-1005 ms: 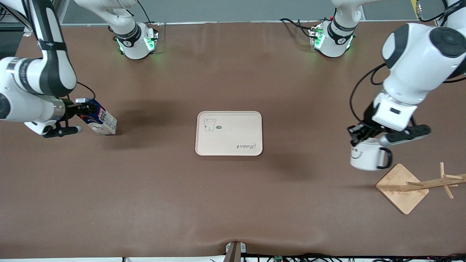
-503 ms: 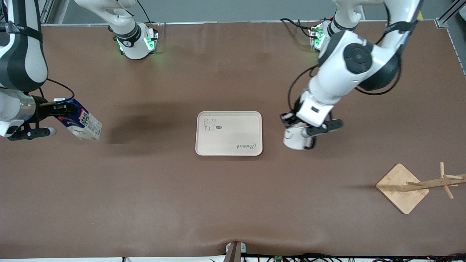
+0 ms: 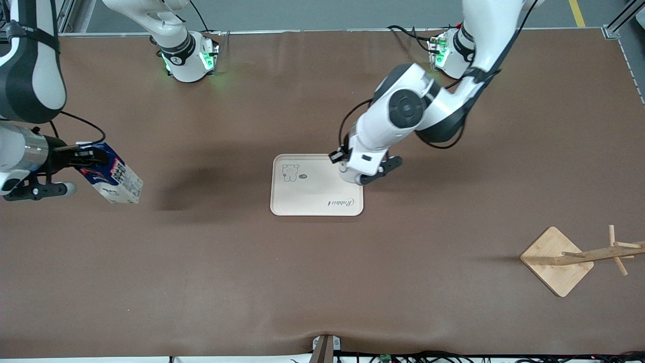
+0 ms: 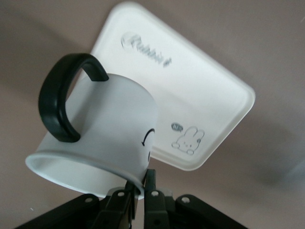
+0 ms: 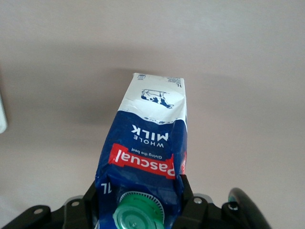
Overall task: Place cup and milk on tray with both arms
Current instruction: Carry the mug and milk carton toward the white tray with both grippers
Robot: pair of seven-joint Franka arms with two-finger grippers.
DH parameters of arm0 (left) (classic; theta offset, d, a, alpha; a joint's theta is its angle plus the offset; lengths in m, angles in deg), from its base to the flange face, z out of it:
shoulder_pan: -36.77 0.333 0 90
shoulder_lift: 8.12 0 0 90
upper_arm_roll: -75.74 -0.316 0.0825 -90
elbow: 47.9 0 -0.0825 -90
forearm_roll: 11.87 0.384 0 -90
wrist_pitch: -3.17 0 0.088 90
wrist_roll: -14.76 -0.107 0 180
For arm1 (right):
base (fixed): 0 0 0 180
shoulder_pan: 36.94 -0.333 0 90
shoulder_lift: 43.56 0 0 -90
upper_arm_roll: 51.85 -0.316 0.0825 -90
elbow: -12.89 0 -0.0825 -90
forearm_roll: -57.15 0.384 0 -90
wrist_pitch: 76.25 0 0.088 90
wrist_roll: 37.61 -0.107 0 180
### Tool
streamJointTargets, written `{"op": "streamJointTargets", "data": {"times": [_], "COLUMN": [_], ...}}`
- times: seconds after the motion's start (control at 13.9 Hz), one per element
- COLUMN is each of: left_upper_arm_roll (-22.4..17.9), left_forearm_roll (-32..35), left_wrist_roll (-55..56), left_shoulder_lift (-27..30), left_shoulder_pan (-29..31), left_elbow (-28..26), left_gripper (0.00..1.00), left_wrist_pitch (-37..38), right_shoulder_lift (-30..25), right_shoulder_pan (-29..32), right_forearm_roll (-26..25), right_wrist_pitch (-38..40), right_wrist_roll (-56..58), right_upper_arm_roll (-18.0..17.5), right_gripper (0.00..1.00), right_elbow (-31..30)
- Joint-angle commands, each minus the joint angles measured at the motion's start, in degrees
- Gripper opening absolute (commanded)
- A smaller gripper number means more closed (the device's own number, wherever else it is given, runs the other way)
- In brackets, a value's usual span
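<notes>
Progress shows mostly on the left arm: its claw [image 3: 352,174], clamped on the rim of the cup [image 4: 102,131], has swung in from near the wooden stand [image 3: 557,260] and now hangs over the corner of the tray [image 3: 307,199] toward the left arm's end of the tabletop [image 3: 322,282]. That puts the cup about ready to be lowered, I judge.

The right claw [image 3: 83,156] has risen and drawn back from the tray; it holds the milk [image 3: 115,177] by its blue top, tilted and off the tabletop, well apart from the tray toward the right arm's end. The carton's trip to the tray is not yet made.

From the front the cup is almost hidden under the left wrist; the left wrist view shows its black handle, part of the smiley and the tray beneath. The right wrist view shows the green cap [image 5: 138,214] between the closed jaws.
</notes>
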Motion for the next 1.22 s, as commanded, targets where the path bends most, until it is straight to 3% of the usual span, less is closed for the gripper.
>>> {"op": "streamJointTargets", "data": {"times": [0.0,0.5,0.72,1.01,1.15], "left_upper_arm_roll": [-0.09,-0.79,-2.45,-8.69,-9.23], "left_forearm_roll": [-0.89,-0.45,-0.01,2.63,2.63], "left_wrist_roll": [1.11,-0.47,-9.94,-18.92,-20.85], "left_shoulder_lift": [-8.40,-14.30,-14.31,-16.06,-18.69], "left_shoulder_pan": [-1.97,-6.54,-6.99,-9.79,-9.98], "left_elbow": [7.70,17.11,17.11,19.30,22.28], "left_gripper": [0.02,0.02,0.01,0.00,0.00], "left_wrist_pitch": [1.44,19.18,21.83,21.83,21.66], "right_shoulder_lift": [1.52,3.80,6.17,9.16,10.04], "right_shoulder_pan": [-3.36,-9.69,-12.07,-16.20,-18.30], "right_forearm_roll": [1.47,9.10,13.58,14.12,14.21], "right_wrist_pitch": [1.57,2.37,2.02,1.14,1.13], "right_wrist_roll": [-4.37,-17.46,-22.04,-27.13,-29.68], "right_upper_arm_roll": [0.09,0.09,0.09,0.09,0.09], "right_gripper": [0.09,0.09,0.09,0.09,0.09], "right_elbow": [4.12,5.45,5.45,6.50,6.68]}}
